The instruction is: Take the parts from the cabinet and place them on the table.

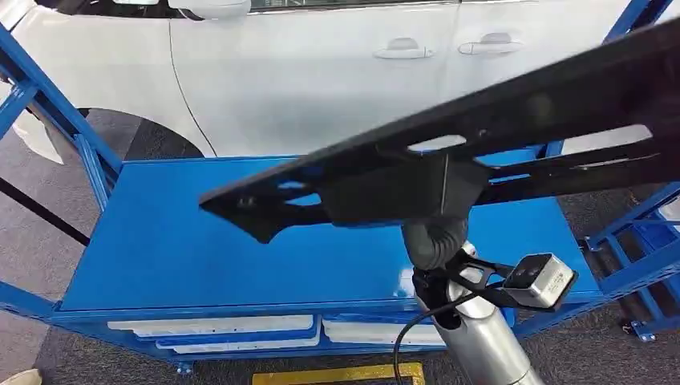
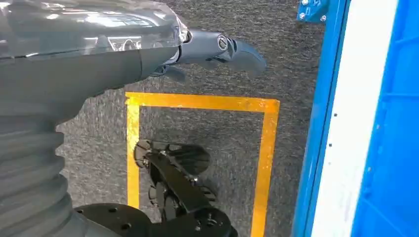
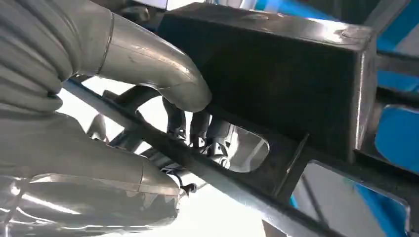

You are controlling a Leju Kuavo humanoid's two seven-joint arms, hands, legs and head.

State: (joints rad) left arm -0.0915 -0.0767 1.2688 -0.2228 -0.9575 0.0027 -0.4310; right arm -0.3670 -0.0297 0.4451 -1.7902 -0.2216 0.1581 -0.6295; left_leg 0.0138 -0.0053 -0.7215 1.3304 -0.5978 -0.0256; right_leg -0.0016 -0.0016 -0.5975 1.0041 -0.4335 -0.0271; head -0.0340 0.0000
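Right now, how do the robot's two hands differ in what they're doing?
The right hand grips the long black part, thumb on one face and fingers on the other; the left hand holds nothing. The right hand is raised over the blue table; the left hangs low over grey floor and a yellow line. Both have grey ribbed wrist covers.

white car body [image 1: 321,72] with two door handles right behind, blue steel rack frame [image 1: 88,152] around, grey carpet floor [image 1: 32,241], yellow tape square [image 2: 197,102] on it, pretty bright even lighting
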